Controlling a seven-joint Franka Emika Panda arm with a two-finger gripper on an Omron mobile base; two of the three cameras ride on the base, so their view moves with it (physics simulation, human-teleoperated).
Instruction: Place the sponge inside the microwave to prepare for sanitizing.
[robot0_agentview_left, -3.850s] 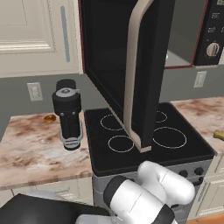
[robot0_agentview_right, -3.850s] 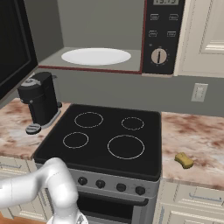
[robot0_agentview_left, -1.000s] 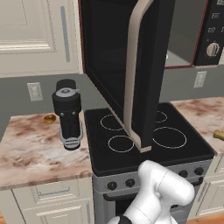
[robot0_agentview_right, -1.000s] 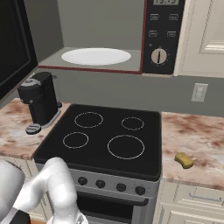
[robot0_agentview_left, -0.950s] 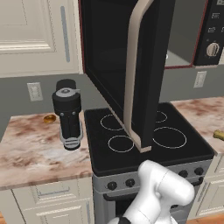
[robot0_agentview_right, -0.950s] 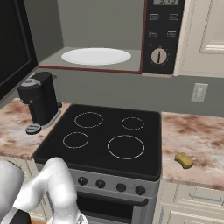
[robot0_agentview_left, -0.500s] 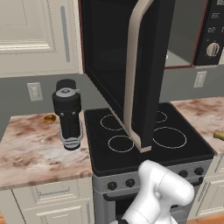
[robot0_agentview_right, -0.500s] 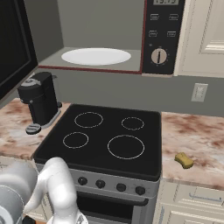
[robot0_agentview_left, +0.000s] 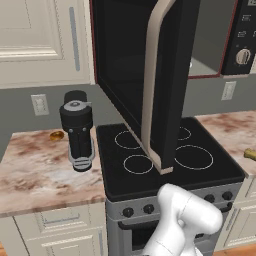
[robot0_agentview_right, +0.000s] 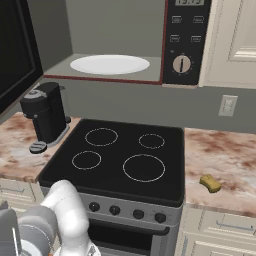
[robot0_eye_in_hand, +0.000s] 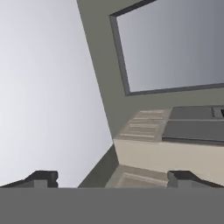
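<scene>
Kitchen surface (robot0_agentview_right: 230, 165) right of stovetop (robot0_agentview_right: 125, 155) carries sponge (robot0_agentview_right: 210, 183); microwave (robot0_agentview_right: 115, 45) above stands open. Tool (robot0_eye_in_hand: 111, 177) spread wide, nothing held; should be swung right and lowered squarely over sponge.

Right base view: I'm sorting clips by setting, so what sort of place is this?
A home-style kitchen, rendered. A black stovetop sits between marbled counters, an open microwave hangs above it, and a coffee maker stands on the counter.

Sponge (robot0_agentview_right: 210, 183) on counter (robot0_agentview_right: 225, 165) right of stovetop (robot0_agentview_right: 120, 155), below open microwave (robot0_agentview_right: 150, 40).
</scene>
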